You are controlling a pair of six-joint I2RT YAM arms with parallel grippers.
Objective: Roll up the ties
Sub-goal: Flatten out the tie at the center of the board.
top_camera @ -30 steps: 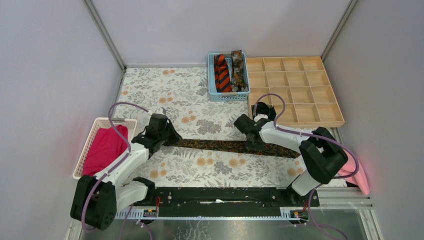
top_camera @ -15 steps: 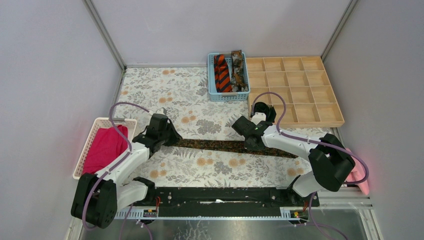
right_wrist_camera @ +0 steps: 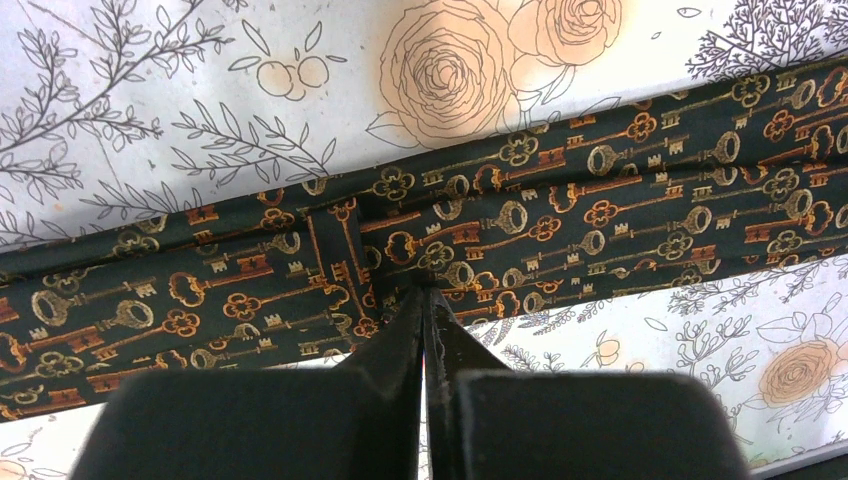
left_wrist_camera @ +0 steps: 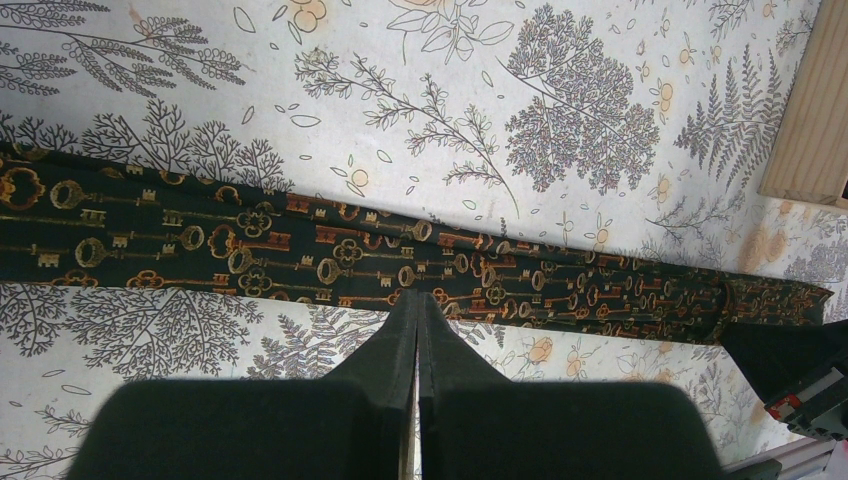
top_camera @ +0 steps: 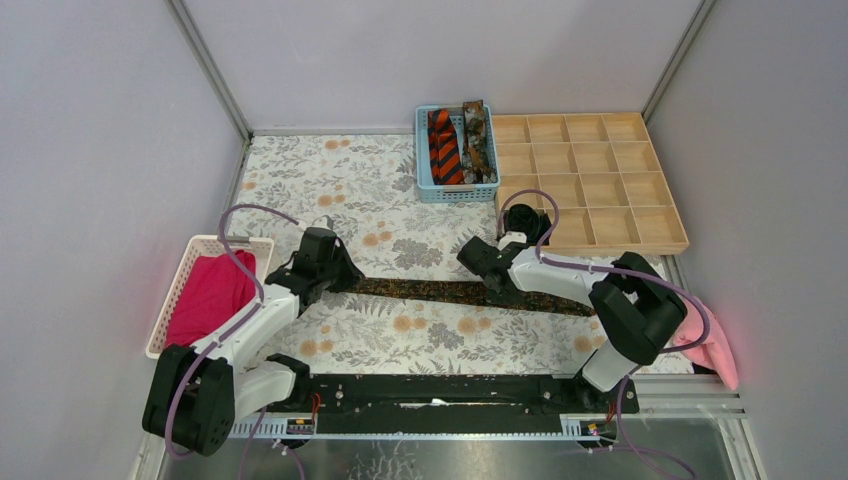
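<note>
Currently | key-patterned tie (top_camera: 440,291) is laid flat on counter (top_camera: 300,180) | left gripper (left_wrist_camera: 417,305) is seen closed at tie's 9 o'clock end | right gripper (right_wrist_camera: 428,295) is seen closed toward 3 o'clock

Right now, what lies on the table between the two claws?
In the top view, the dark key-patterned tie lies flat, spanning from left claw to right claw.

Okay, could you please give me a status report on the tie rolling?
Left end effector shut, tips at key-print tie edge. Right end effector shut, tips on the tie. Tie flat, not yet rolled. Nothing lying across it.
</note>
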